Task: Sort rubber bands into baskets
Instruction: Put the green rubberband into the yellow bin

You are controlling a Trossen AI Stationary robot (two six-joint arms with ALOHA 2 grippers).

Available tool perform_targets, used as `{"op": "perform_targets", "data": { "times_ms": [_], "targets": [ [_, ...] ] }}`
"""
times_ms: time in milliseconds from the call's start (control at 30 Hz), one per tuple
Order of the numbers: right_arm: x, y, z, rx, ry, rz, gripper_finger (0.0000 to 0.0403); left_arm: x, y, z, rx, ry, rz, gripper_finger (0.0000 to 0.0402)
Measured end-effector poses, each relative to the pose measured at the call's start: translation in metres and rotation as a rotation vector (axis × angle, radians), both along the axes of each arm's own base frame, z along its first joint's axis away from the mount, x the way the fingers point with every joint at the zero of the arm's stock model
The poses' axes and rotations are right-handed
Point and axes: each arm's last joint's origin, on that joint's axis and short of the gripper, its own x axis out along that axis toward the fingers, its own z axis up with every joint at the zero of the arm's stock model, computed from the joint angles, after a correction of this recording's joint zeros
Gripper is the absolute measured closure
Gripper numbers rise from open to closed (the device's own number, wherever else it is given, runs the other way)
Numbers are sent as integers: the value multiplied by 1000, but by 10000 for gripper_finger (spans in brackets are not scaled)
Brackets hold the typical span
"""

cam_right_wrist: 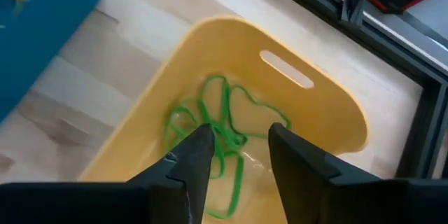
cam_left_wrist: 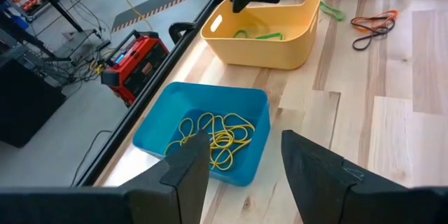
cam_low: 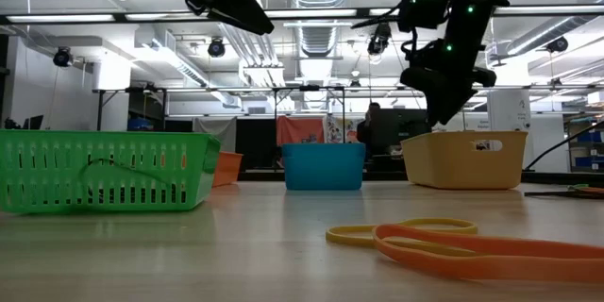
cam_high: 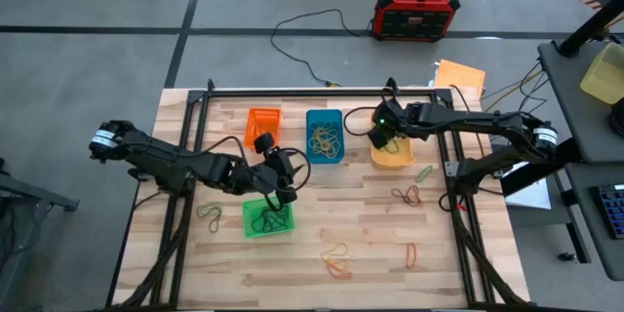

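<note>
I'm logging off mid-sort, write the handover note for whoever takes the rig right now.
Right gripper: open above the yellow basket, green bands lying in it.
Left gripper: open, empty, near the green basket, which holds bands.
Blue basket: yellow bands inside. Orange basket: contents unclear.
Left: loose bands on the table, including an orange band.

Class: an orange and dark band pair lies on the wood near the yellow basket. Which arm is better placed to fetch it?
Probably the right: the right gripper hangs open over the yellow basket, close to that band pair. The left gripper is near the green basket, farther off.
</note>
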Motion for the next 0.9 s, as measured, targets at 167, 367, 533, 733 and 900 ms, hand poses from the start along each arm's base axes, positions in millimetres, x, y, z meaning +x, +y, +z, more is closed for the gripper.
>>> {"op": "perform_targets", "data": {
  "times_ms": [167,367,533,733,900],
  "targets": [
    [3,11,10,-23,-58,49,260,-2,-2,-3,-38,21,-12,240],
    [13,37,21,-57,-148,177,263,-15,-7,-6,-213,131,-43,240],
    [28,61,26,-102,-212,339,272,-28,-11,3,-388,280,-5,240],
    [36,84,28,-118,-248,460,281,-51,-20,14,-455,476,66,240],
    [36,93,28,-113,-248,495,287,-70,-27,18,-477,609,134,240]
  ]
}}
